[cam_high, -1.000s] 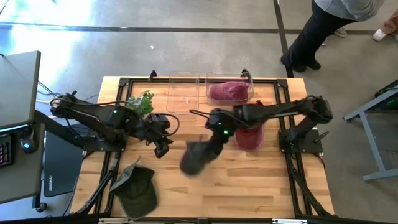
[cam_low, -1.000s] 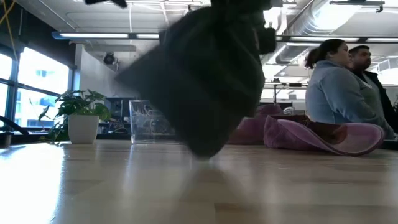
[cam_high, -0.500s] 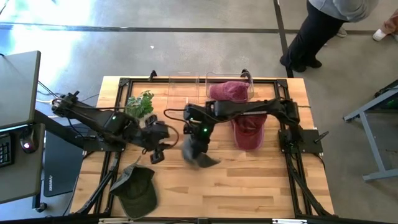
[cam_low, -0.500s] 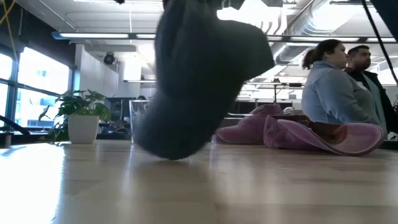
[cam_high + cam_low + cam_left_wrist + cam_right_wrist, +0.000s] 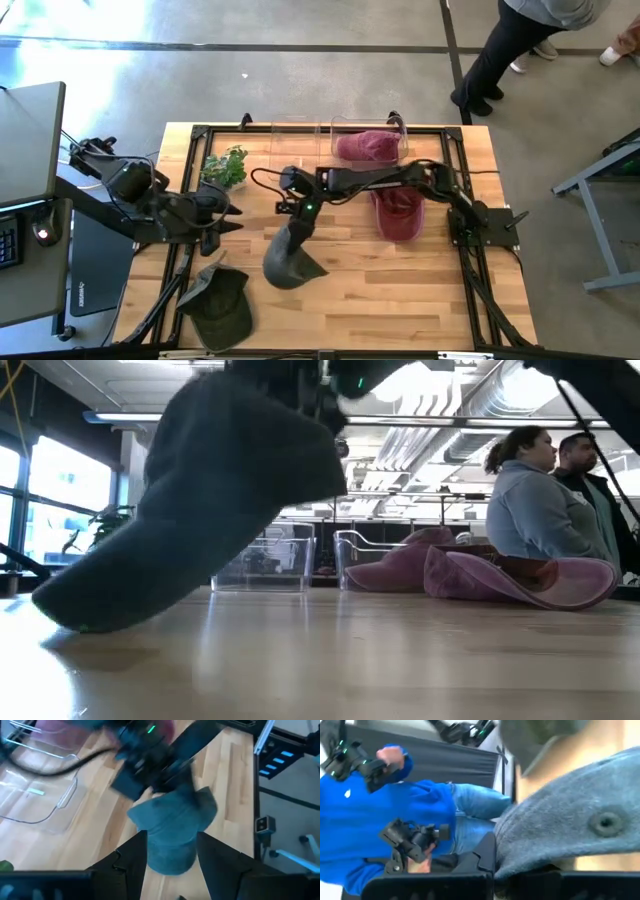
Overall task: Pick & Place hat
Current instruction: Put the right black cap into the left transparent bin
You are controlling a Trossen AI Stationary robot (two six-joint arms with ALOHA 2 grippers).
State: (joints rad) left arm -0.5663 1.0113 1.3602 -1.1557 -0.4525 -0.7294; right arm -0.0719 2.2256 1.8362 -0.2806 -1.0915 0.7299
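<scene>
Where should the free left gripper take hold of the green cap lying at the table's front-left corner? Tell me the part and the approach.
Probably the brim. The green cap lies flat on the table, crown slumped, brim jutting toward the left gripper, which is open. Come straight down from above and pinch the brim's edge; the soft crown offers no firm fold. The right gripper is shut on the grey hat.

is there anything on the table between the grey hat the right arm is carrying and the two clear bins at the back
Nothing visible. The right hand holds the grey hat mid-table, and only bare wood lies between it and the clear bins. The plant and the maroon hat sit off to either side.
</scene>
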